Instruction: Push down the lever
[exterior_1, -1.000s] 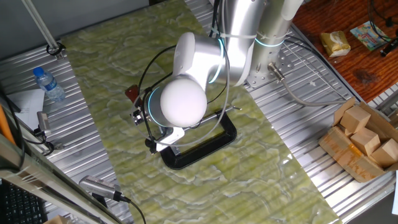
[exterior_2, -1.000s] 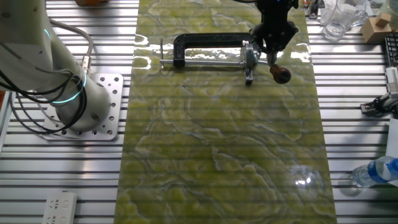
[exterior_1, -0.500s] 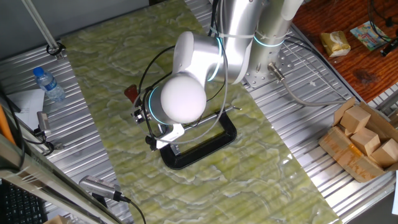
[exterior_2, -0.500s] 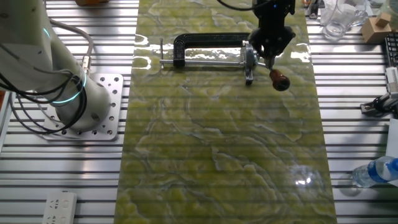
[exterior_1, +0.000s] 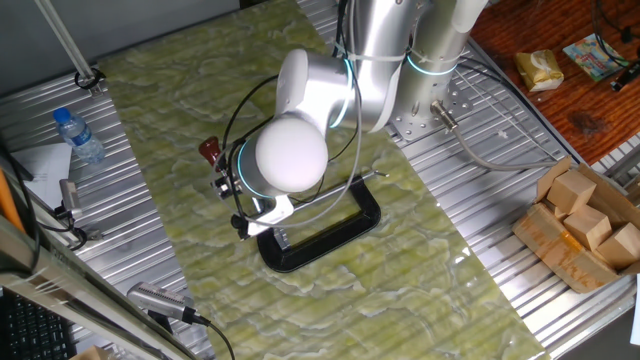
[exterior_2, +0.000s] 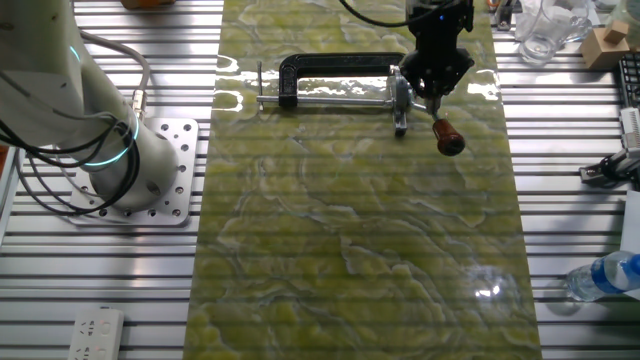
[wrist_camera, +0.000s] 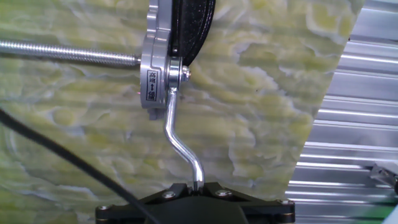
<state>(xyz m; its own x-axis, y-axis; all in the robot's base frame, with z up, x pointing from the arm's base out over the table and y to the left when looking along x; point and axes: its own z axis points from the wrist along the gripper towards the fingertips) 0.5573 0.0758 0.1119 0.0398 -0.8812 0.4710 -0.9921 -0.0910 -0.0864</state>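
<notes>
The lever (wrist_camera: 180, 140) is a bent silvery arm hinged on the clamp's metal head (wrist_camera: 155, 74). In the hand view its lower end runs between my gripper's (wrist_camera: 196, 185) two black fingers, which are closed tight around it. The red knob is hidden there. In the other fixed view the red knob (exterior_2: 450, 140) sticks out just below my gripper (exterior_2: 437, 100), right of the black C-shaped clamp (exterior_2: 330, 64). The first fixed view shows the knob (exterior_1: 209, 150) left of the arm's white wrist, which hides the fingers.
The clamp's long threaded rod (exterior_2: 320, 98) lies across the green marbled mat (exterior_2: 360, 250). A water bottle (exterior_1: 78, 135) stands on the slatted table to the left. Wooden blocks (exterior_1: 585, 215) sit at the right edge. The robot base (exterior_2: 110, 150) is bolted beside the mat.
The red knob has swung away from the clamp frame, further onto the mat, and my gripper has followed it. The clamp itself has stayed put.
</notes>
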